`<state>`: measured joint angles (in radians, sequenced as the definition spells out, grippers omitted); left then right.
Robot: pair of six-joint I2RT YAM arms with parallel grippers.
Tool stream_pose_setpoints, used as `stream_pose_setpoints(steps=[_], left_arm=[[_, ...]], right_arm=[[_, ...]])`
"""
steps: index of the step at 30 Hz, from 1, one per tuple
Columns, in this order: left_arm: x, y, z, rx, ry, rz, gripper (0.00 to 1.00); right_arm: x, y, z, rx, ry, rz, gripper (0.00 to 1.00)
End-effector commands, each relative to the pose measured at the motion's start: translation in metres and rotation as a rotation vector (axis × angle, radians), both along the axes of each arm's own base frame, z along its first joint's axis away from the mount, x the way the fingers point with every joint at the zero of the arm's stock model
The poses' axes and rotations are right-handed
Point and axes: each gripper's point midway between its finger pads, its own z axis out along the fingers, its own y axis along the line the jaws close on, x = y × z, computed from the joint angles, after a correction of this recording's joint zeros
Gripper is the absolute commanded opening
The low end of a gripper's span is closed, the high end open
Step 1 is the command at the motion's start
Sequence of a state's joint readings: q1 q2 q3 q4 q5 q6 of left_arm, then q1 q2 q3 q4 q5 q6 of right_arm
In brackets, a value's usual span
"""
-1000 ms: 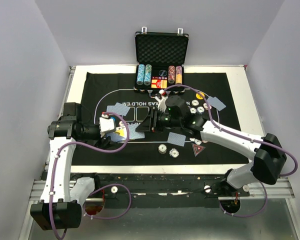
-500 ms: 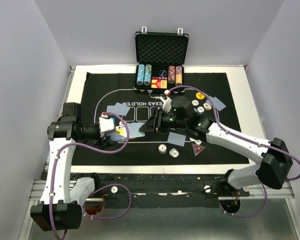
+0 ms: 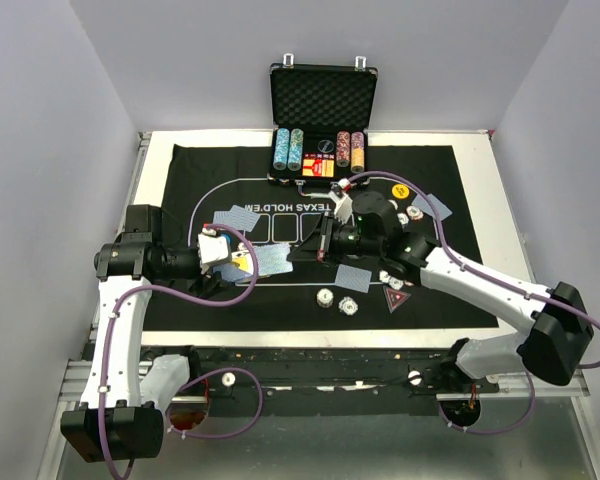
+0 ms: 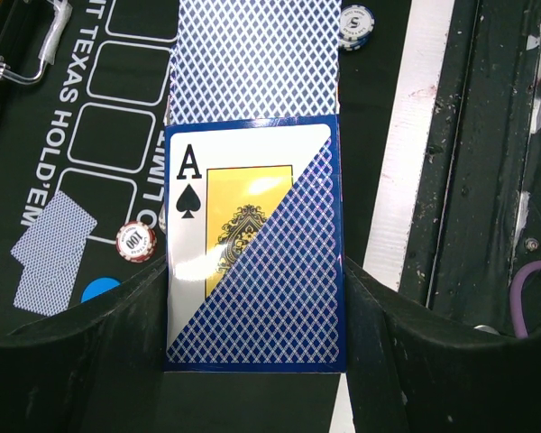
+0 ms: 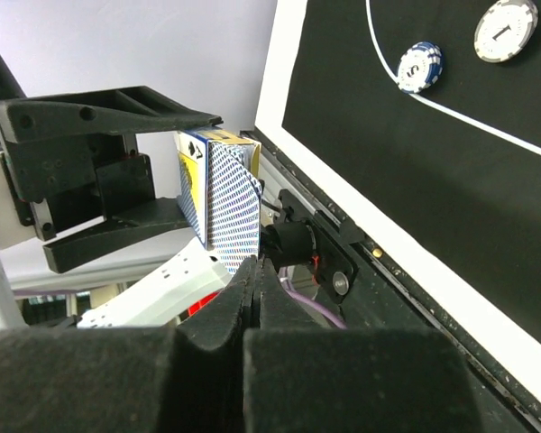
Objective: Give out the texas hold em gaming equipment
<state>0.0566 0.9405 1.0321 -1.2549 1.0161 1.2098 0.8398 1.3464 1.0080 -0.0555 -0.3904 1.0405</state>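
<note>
blue-backed, one card (image 3: 276, 260) bridges the gap between the two arms in the overhead view. over the last second the right gripper (image 3: 300, 250) has shifted slightly right near the middle of the mat (image 3: 180, 170). its fingers have gone from partly spread to pressed together at the card's right end. the left gripper (image 3: 212, 250) has not moved and clamps the card box (image 3: 220, 246) at the left side of the mat. we read this as the pull-out step: the card looks caught and ready to be drawn free and dealt. a few chips (image 3: 325, 297) already lie on the near part of the mat.

from the left wrist, the box sits squarely between both fingers (image 4: 108, 361), touching each. the card sticks out of its far end, and the right fingers are out of frame here.

from the right wrist, the fingers are closed to a thin seam, just beside the box. the card's corner runs down into that seam. we judge it pinched, though the contact itself is hidden.
</note>
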Motion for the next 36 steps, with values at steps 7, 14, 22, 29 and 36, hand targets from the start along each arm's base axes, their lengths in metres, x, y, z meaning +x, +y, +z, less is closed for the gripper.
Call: stream_pose_setpoints(steps=[7, 14, 22, 29, 36], left_arm=[[0.002, -0.007, 0.017, -0.049, -0.062, -0.028, 0.46], [0.003, -0.007, 0.017, -0.049, -0.059, -0.027, 0.46], [0.004, -0.007, 0.016, -0.045, -0.060, -0.024, 0.46], [0.003, -0.007, 0.016, -0.045, -0.060, -0.024, 0.46], [0.003, -0.007, 0.016, -0.045, -0.063, -0.024, 0.46]], right_arm=[[0.004, -0.033, 0.000, 0.041, 0.053, -0.046, 0.01], [0.011, -0.050, 0.004, 0.077, 0.072, -0.091, 0.01], [0.025, -0.081, -0.001, 0.101, 0.101, -0.177, 0.01], [0.025, -0.103, -0.040, 0.045, 0.163, -0.225, 0.01], [0.023, -0.102, -0.038, 0.090, 0.169, -0.210, 0.01]])
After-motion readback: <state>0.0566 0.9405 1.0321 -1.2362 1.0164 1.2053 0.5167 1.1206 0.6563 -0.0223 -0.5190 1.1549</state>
